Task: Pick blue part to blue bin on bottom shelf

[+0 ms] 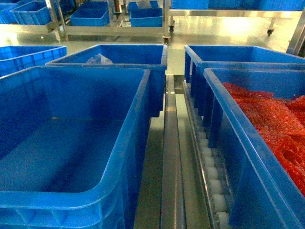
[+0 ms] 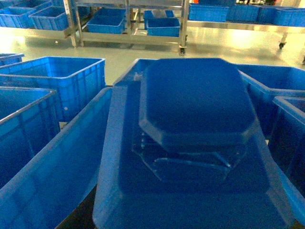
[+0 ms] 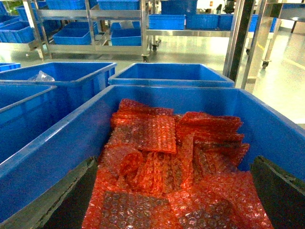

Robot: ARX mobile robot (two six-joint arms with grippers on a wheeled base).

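Blue part (image 2: pixel 198 102) lies directly before left hand; grip cannot be told.

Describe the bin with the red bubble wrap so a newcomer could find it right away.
Start at the steel rail and white rollers running up the middle of the head view. The blue bin just right of them, nearest the camera, is it. Only this one holds a heap of red bubble wrap; its neighbours show none.

A steel rack level (image 1: pixel 171 157) with white rollers (image 1: pixel 209 164) carries four blue bins in two rows. The near left bin (image 1: pixel 71 143) holds nothing visible; the near right bin (image 1: pixel 238 143) holds red bubble wrap (image 1: pixel 271 119).
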